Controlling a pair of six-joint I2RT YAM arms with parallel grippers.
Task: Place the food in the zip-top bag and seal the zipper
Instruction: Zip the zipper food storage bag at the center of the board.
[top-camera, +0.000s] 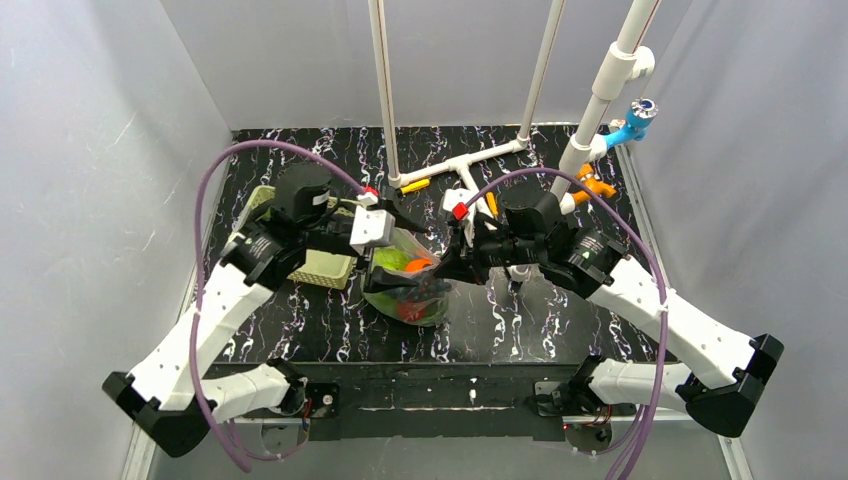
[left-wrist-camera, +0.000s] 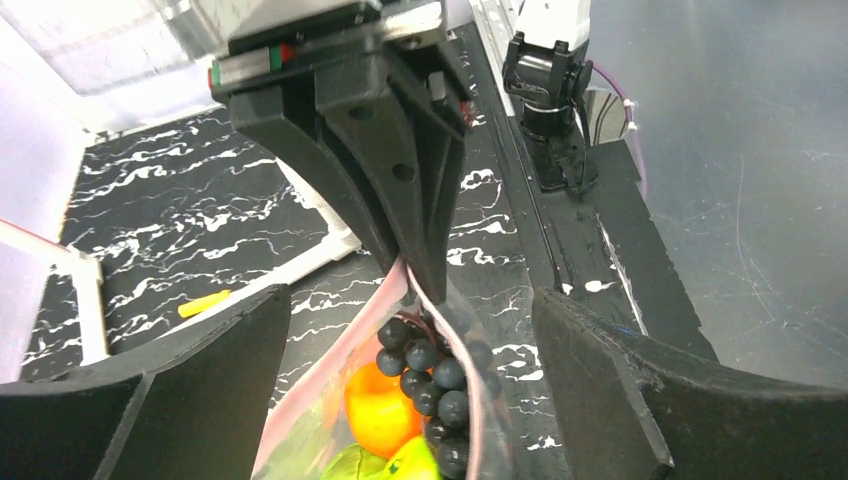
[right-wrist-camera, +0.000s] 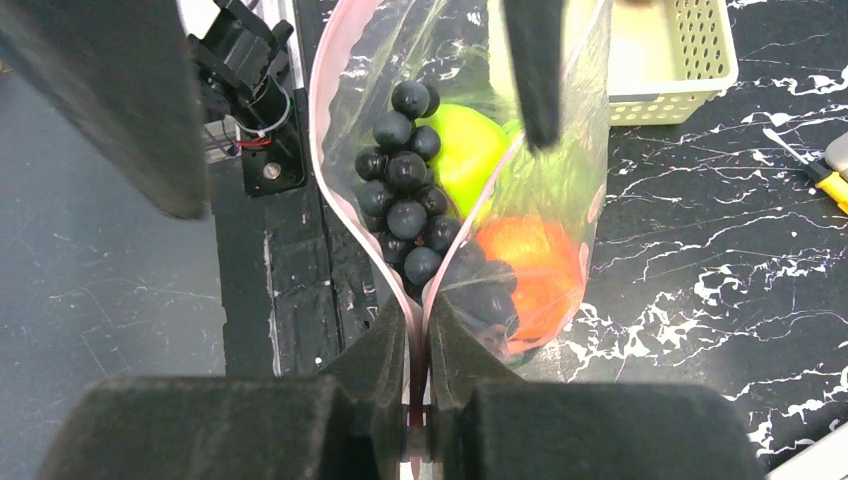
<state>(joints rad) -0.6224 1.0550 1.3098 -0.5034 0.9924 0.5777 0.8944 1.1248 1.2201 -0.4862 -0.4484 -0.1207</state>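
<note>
The clear zip-top bag (top-camera: 412, 285) lies mid-table with its mouth open. Inside are dark grapes (right-wrist-camera: 405, 190), a green apple (right-wrist-camera: 470, 150), an orange (right-wrist-camera: 530, 265) and leafy green pieces. My right gripper (right-wrist-camera: 418, 350) is shut on one end of the pink zipper (right-wrist-camera: 325, 130), pinching both strips together. In the left wrist view the right gripper (left-wrist-camera: 420, 275) shows clamped on that end. My left gripper (left-wrist-camera: 410, 400) is open, its fingers (left-wrist-camera: 150, 400) wide apart over the mouth of the bag (left-wrist-camera: 300, 440) and the grapes (left-wrist-camera: 440, 375). It holds nothing.
The pale green lattice basket (top-camera: 325, 268) stands just left of the bag, also in the right wrist view (right-wrist-camera: 670, 60). A white pipe frame (top-camera: 470, 165) rises at the back, with yellow and orange tools (top-camera: 595, 185) near it. A yellow-handled tool (right-wrist-camera: 830, 180) lies behind the bag.
</note>
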